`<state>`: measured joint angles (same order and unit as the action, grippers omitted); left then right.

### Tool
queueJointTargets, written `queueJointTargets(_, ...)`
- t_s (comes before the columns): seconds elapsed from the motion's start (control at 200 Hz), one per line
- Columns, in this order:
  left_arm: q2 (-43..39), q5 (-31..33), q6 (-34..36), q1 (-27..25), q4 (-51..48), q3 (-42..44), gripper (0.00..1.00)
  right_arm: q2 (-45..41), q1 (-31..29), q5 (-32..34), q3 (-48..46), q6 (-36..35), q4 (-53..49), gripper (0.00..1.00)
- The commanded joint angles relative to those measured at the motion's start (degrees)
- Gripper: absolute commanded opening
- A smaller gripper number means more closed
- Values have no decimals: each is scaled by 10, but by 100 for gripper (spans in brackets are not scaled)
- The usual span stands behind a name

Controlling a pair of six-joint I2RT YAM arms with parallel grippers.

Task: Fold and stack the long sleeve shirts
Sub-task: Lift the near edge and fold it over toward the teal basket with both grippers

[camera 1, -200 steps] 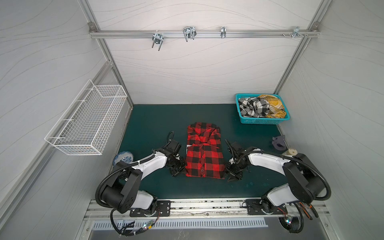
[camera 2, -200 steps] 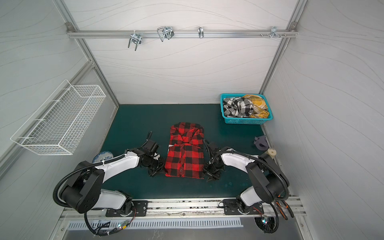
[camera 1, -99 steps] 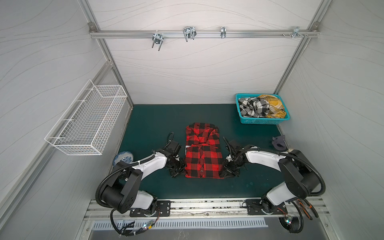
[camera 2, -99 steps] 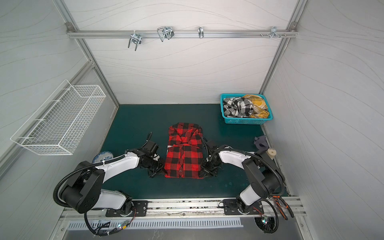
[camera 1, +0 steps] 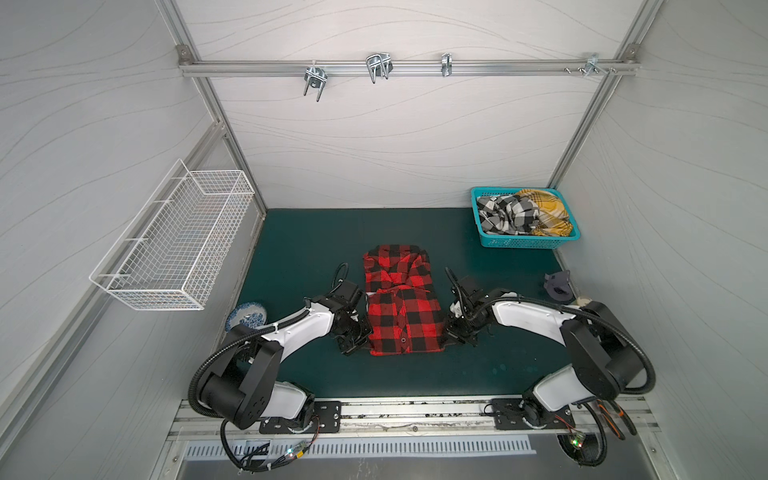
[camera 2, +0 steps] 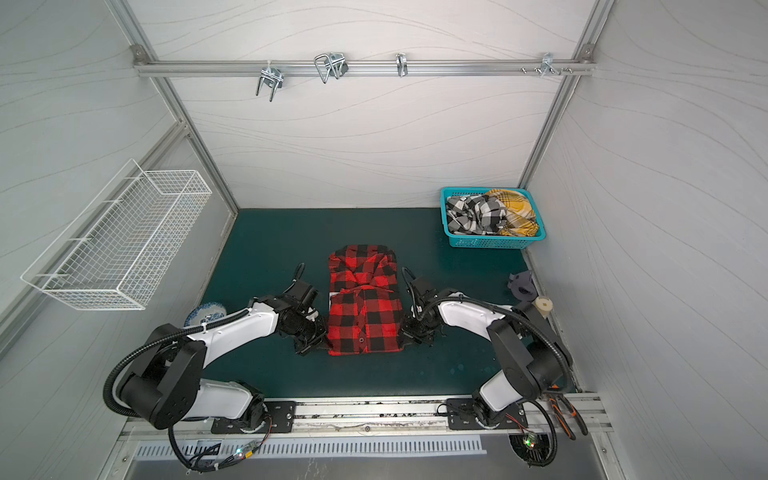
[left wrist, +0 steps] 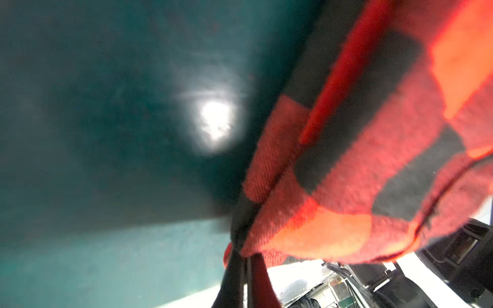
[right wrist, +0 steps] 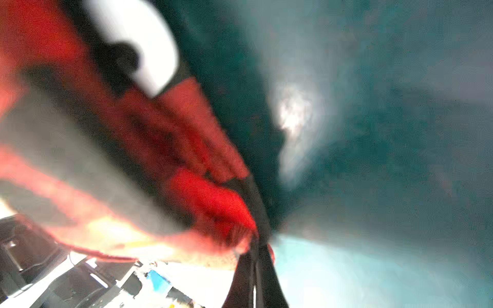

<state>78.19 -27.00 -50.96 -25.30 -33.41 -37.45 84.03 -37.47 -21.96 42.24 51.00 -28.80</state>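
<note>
Where the two arms reach in from either side, the red-and-black shirt (camera 1: pixel 401 316) (camera 2: pixel 365 320) lies folded flat on the green tabletop (camera 1: pixel 311 249), its collar end turned away from the arm bases. At its near left corner the left jaws are closed tight, with the shirt's hem (left wrist: pixel 360 173) pinched between them. At its near right corner the right jaws are closed just as firmly on a bunch of the same cloth (right wrist: pixel 208 192). A sliver of white peeks from the shirt's left edge, too small for me to read. Beyond the shirt, off to its far right, a turquoise basket (camera 1: pixel 523 241) holds a crumpled black-and-white check shirt (camera 1: pixel 505 212), with a mustard plaid shirt (camera 1: pixel 544 212) heaped beside it. A dark grey scrap (camera 1: pixel 557 284) sits well to the red shirt's right, and a blue-patterned dish (camera 1: pixel 247 318) well to its left.
</note>
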Motion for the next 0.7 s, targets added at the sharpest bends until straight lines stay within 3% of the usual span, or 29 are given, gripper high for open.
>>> queueJointTargets(0.0,-35,-7,3,-2,-49,-14,0,-72,-10,29,-22,10,-65,0)
queueJointTargets(0.19,-116,-37,-25,-18,-75,33,0,-184,-38,29,-68,49,-116,0)
queueJointTargets(0.465,-192,-32,-55,-98,-131,10,0,-305,-78,39,-54,93,-205,0)
queueJointTargets(0.695,-212,-6,-61,-103,-178,-57,0,-310,-74,80,12,79,-237,0)
